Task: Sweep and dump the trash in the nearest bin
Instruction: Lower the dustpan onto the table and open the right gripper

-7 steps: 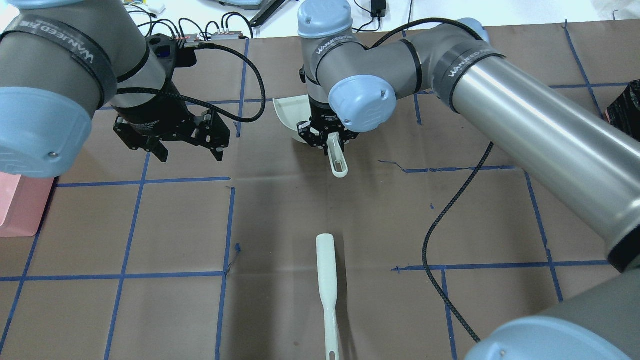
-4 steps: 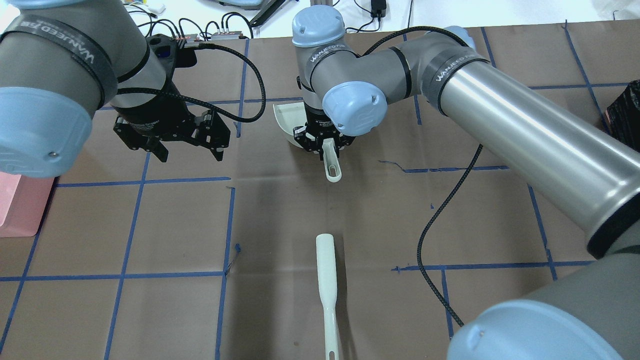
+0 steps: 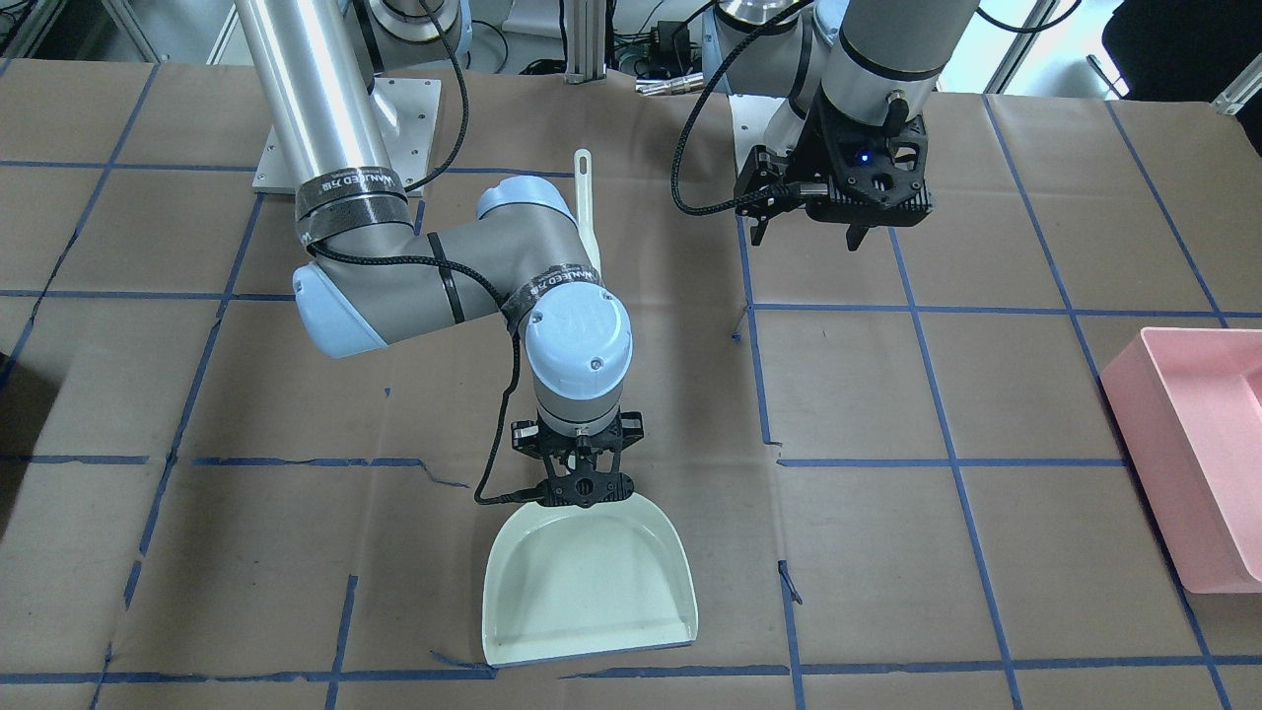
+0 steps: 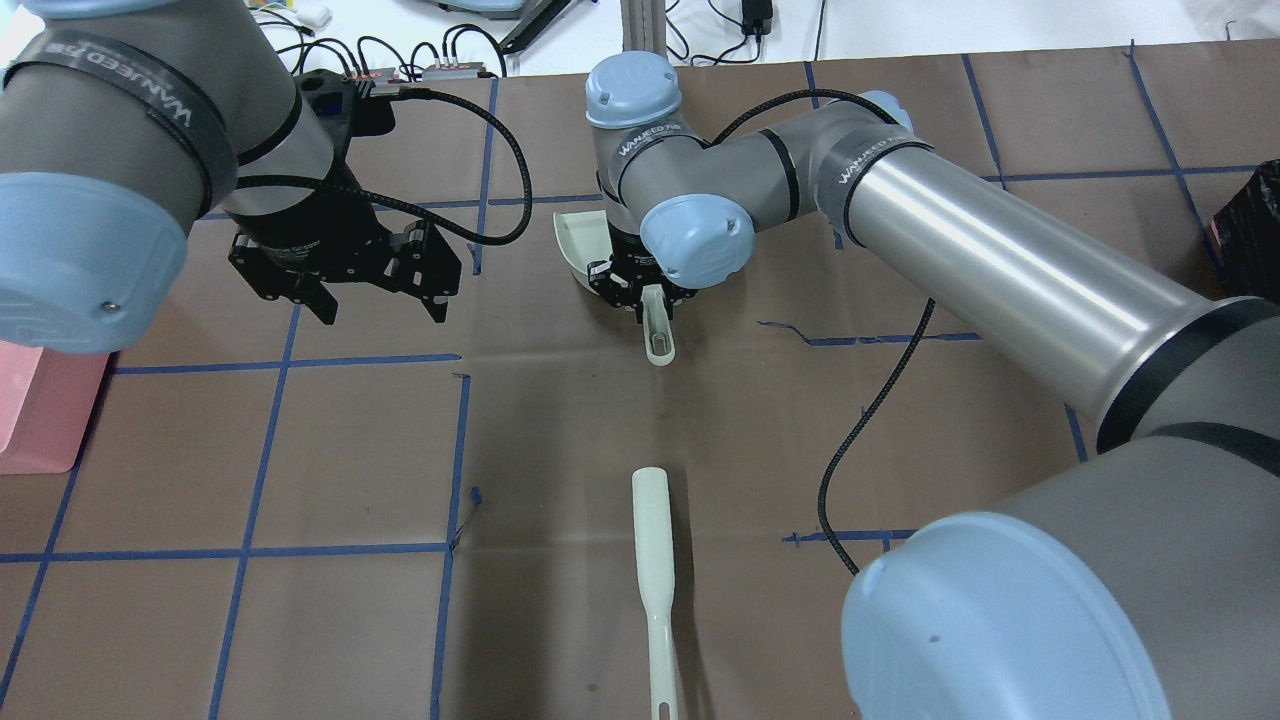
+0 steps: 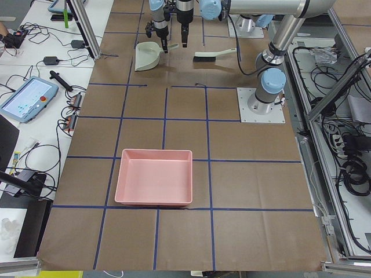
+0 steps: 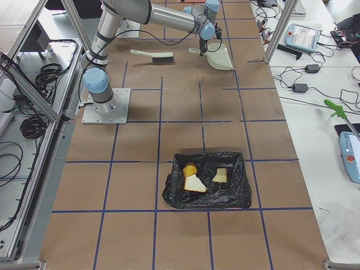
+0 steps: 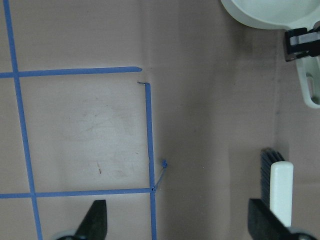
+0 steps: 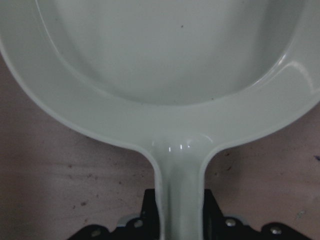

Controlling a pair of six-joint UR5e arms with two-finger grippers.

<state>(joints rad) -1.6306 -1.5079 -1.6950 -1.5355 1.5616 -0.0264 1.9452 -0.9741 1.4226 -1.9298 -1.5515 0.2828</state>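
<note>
R claw (image 3: 582, 490) clamps dustpan (image 3: 590, 582) handle, shifted slightly left; L claw (image 4: 382, 308) unchanged, agape.

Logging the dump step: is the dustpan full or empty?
Empty. The dustpan shows a bare pale tray; the trash lies in the black bin.

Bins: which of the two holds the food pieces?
The black bag-lined bin, with bread pieces and a yellow lump inside; the pink bin shows nothing inside.
</note>
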